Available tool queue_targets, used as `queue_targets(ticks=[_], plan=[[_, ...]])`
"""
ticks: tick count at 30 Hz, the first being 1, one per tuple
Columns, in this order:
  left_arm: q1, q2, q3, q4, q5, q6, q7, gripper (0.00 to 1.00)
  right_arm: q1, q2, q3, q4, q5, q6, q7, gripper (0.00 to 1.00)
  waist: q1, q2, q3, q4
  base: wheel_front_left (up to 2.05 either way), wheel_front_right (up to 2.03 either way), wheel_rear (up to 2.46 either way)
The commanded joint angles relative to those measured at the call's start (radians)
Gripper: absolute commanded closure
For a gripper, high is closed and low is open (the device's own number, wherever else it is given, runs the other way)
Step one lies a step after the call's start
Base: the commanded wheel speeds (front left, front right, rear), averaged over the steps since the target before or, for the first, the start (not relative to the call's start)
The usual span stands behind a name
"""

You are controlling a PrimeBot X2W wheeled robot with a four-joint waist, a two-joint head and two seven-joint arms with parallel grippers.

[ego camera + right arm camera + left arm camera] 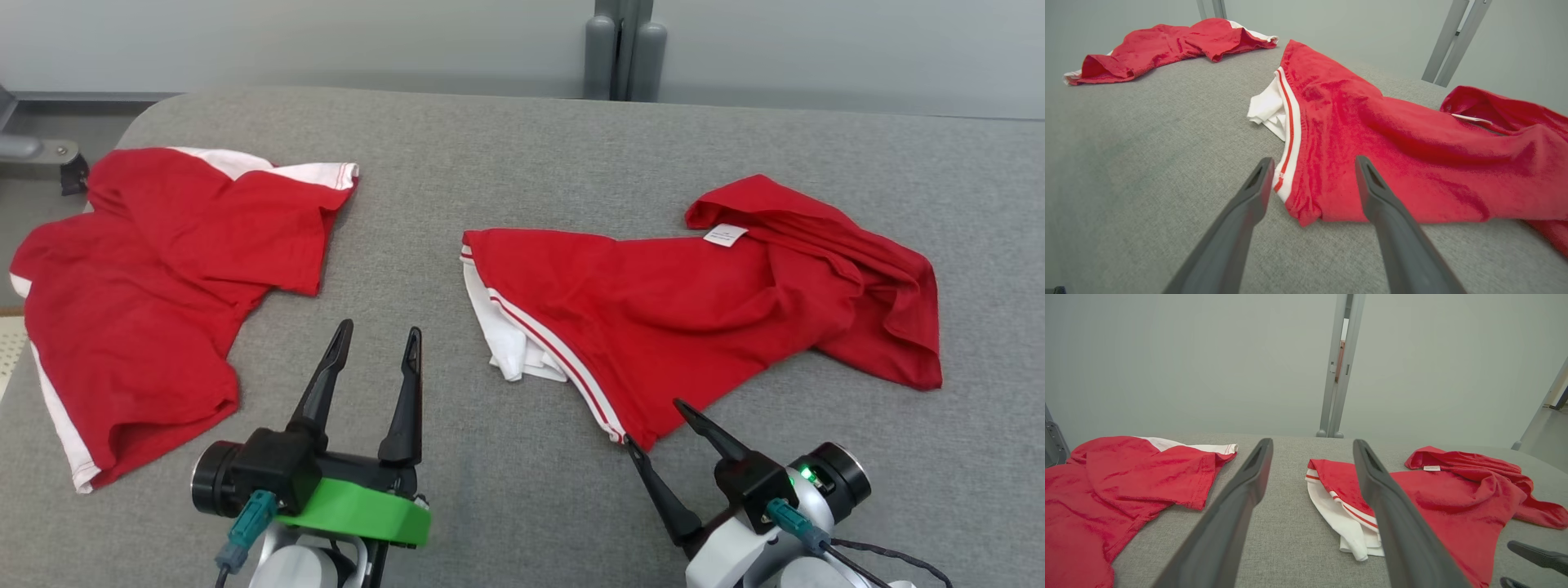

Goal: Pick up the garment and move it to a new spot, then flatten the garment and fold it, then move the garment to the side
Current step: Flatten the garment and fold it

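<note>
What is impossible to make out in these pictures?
Label text: head view, too small to read.
White cloth: head view, mostly hidden under the right shirt.
Left shirt: left wrist view, cut off by the left edge.
Right shirt: right wrist view, cut off by the right edge.

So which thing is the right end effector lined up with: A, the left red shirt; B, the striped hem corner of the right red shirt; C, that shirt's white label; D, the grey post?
B: the right end effector is open, with the hem corner of the right red shirt between its fingers.
</note>
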Motion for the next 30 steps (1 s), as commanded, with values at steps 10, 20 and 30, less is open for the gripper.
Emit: queue_targets(ticks=[10,20,30], plan=[[-0.034,0.001,-0.019,-0.004,-0.025,0.018,-0.001,0.00,-0.084,-0.026,0.001,0.181,-0.067,-0.001,-0.003,0.00,0.0000,0.0000,0.054,0.110,0.00,0.00,0.00],[-0.028,0.001,-0.015,0.000,-0.027,0.025,-0.001,0.00,-0.117,0.005,-0.040,0.261,-0.105,-0.001,0.000,1.00,0.0000,0.0000,0.051,0.104,0.00,0.00,0.00],[0.002,0.001,-0.013,0.008,-0.019,0.022,-0.001,0.00,-0.076,-0.010,0.012,-0.012,-0.091,-0.001,-0.002,1.00,0.0000,0.0000,-0.019,0.016,0.00,0.00,0.00]])
